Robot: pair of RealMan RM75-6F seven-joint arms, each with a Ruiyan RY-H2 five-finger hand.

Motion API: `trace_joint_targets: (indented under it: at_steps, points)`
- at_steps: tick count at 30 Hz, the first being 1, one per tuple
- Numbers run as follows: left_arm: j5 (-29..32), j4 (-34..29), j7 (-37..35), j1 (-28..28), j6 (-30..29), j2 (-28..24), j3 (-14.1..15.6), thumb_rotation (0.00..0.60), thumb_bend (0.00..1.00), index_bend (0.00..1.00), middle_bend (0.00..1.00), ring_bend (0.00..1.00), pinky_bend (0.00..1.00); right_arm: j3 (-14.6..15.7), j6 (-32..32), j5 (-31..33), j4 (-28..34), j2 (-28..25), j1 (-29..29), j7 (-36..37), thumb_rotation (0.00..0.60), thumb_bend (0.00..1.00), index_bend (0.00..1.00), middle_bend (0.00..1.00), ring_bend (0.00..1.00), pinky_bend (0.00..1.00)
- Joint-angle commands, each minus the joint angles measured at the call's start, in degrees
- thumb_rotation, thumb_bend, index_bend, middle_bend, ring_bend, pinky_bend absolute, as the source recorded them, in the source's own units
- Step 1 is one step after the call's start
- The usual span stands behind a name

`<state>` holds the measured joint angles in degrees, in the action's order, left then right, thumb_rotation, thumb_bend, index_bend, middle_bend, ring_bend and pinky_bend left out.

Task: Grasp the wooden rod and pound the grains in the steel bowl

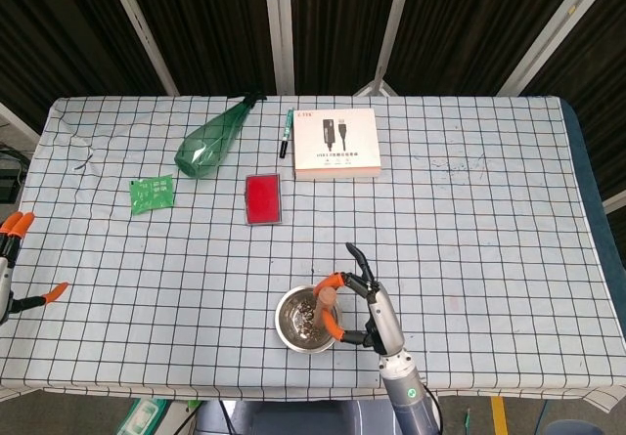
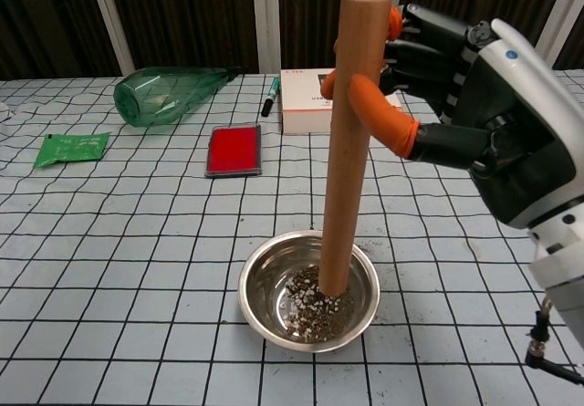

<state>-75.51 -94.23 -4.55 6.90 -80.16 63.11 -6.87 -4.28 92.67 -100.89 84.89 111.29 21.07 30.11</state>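
White box [image 1: 337, 143], near the table's far edge: printed label with a cable picture, lettering too small to read. No other text legible.

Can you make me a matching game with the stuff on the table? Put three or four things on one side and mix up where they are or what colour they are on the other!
Things:
1. wooden rod
2. green bottle
3. steel bowl
4. flat case

Clues:
A. red
B. lying on its side
C. holds grains
D. standing upright, gripped by the right hand

Pairs: 1-D, 2-B, 3-C, 4-A
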Motion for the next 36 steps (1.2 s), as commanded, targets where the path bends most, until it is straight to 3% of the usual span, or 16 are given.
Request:
trace_joint_targets:
  at_steps: [1, 12, 36]
  points:
    - [0.1, 0.0, 0.0, 0.0, 0.1, 0.0, -0.1, 0.600, 0.02, 0.00, 0.00, 0.00, 0.00, -0.3, 0.1, 0.5, -2.5, 1.5, 0.1, 0.6, 0.600, 0.52, 0.77, 0.66, 0.52, 0.00]
    - [0.4, 0.3, 0.3, 0.1, 0.2, 0.0, -0.2, 0.600, 0.02, 0.00, 0.00, 0.00, 0.00, 0.3, 0.9, 1.1, -9.4, 5.2, 0.0, 3.0, 0.600, 0.52, 0.78, 0.66, 0.52, 0.00]
    - [0.9, 0.1, 0.5, 0.0, 0.2, -0.1, -0.4, 0.600, 0.02, 0.00, 0.00, 0.00, 0.00, 1.0, 2.0, 2.1, -10.8, 6.2, -1.1, 5.8, 0.600, 0.52, 0.79, 0.66, 0.52, 0.00]
